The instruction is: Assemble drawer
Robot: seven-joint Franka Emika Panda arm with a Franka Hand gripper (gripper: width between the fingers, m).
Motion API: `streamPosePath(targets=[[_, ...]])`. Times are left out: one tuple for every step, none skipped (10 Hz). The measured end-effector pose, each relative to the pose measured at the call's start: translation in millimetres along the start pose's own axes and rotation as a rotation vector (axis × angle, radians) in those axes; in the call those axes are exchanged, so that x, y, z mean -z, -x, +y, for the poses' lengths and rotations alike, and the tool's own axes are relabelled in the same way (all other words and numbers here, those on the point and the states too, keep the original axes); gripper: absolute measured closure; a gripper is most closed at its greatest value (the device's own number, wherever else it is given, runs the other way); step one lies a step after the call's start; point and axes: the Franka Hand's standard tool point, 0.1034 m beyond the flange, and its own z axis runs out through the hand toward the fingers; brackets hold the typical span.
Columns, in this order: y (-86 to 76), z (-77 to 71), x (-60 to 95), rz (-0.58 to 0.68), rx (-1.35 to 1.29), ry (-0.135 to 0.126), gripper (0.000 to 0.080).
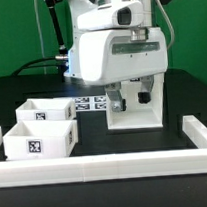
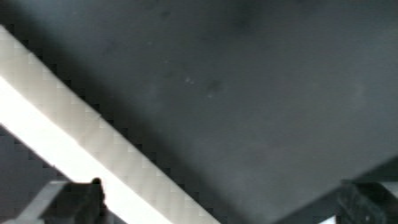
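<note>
at the exterior view's left stand the two knobbed trays, touching or nearly so: the front tray [image 1: 39,142] shows a tag on its near face, and the rear tray [image 1: 49,112] sits just behind it, a little toward the exterior view's right. both are upright and open at the top, with their long axes running roughly across that view. next comes the marker board [image 1: 91,100], flat on the black table [image 1: 124,140] between the trays and the shell. the one shell [image 1: 139,111] stands right of centre, directly under me, so my gripper [image 1: 131,93] hangs at its top with the fingers reaching down over its upper part. that is the relation the next move turns on, i judge: the shell is below me, while both trays lie well off toward the exterior view's left, the rear one the nearer. in the wrist view my fingertips [image 2: 71,200] are spread wide with nothing clamped between them, so my grip is released. a slanting white band [image 2: 89,130] crosses a dark surface there, and i cannot tell whether it is the shell's wall. my count is two trays, one shell, one gripper. a long low rail [image 1: 106,169] edges the table's front, and another runs along the right.
</note>
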Motion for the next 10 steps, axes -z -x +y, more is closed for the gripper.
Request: streamPosePath(targets=[[-0.5, -7.0, 12.7, -0.04, -0.045, -0.023, 0.015], [-0.2, -11.6, 25.3, -0.08, -0.078, -0.043, 0.015], [0.0, -15.6, 37.3, -0.116, -0.116, -0.06, 0.015], [1.0, -18.2, 45.9, -0.134, -0.132, -0.066, 0.015], [0.4, -17.2, 43.9, -0.126, -0.125, -0.063, 0.015], [0.8, -17.8, 42.8, -0.128, -0.125, -0.064, 0.015], [0.7, -17.7, 42.9, -0.128, -0.125, -0.064, 0.015], [3.5, -16.8, 42.6, -0.13, -0.171, -0.073, 0.015], [11.9, -16.0, 45.1, -0.149, -0.31, -0.084, 0.015], [15.4, -24.6, 53.5, -0.174, -0.429, -0.081, 0.015]])
